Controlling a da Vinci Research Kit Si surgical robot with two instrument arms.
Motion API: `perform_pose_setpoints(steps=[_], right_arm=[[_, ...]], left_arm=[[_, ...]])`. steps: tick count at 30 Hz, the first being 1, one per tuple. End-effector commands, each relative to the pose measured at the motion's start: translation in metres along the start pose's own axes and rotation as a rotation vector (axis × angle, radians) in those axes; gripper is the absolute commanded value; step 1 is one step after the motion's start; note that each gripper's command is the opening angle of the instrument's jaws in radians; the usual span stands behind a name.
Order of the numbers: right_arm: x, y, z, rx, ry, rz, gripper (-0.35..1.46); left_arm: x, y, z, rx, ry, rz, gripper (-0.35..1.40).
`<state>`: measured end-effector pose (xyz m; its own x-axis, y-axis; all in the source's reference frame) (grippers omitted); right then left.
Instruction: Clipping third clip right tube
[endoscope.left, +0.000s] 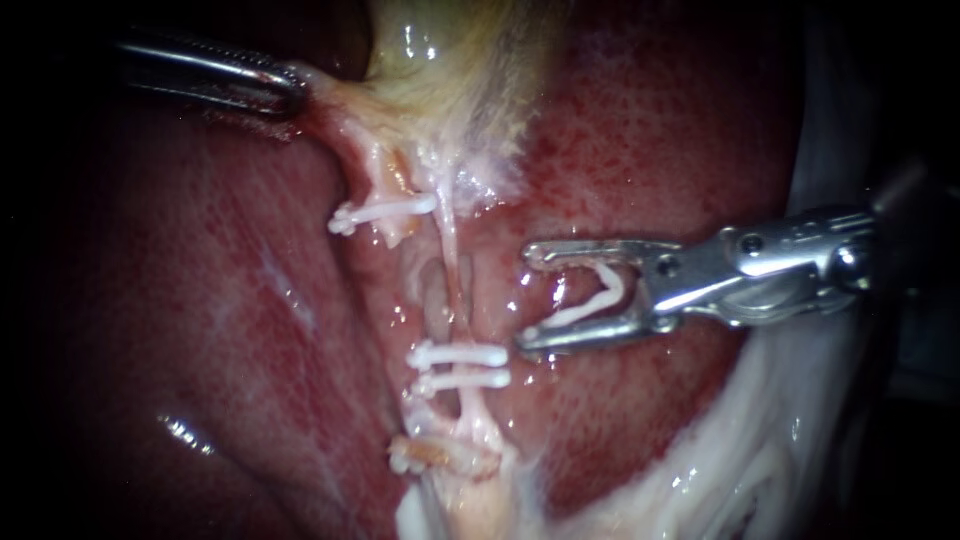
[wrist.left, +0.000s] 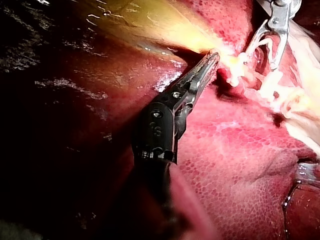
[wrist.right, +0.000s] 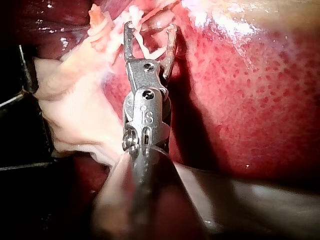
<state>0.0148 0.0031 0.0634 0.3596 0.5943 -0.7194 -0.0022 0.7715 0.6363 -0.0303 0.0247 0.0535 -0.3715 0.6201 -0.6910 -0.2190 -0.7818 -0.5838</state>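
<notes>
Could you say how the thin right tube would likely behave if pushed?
Probably floppy: the right tube is a thin, pale strand above its two clips. Likely slippery, since it glistens wet. Possibly fragile, being so slender.

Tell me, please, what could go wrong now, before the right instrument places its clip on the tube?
1. The loaded clip in the right instrument is apart from the right tube; closing early would likely miss it.
2. It could land on the two clips lower on that tube.
3. The left instrument holds tissue, seemingly taut; a slip may slacken the tube.
</notes>
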Motion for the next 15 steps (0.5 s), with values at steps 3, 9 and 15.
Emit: perform_pose_setpoints(steps=[3,9,15], right_arm=[[-0.0008,0.0011,0.0022,0.007,0.009,0.025,0.5],[-0.0012,0.0018,0.0049,0.063,0.095,0.108,0.5],[0.0012,0.0015,0.0048,0.157,0.243,0.194,0.5]], left_arm=[[0.0,0.0,0.0,0.0,0.0,0.0,-0.35],[0.0,-0.0001,0.0001,0.0,0.0,0.0,-0.35],[0.0,-0.0001,0.0001,0.0,0.0,0.0,-0.35]])
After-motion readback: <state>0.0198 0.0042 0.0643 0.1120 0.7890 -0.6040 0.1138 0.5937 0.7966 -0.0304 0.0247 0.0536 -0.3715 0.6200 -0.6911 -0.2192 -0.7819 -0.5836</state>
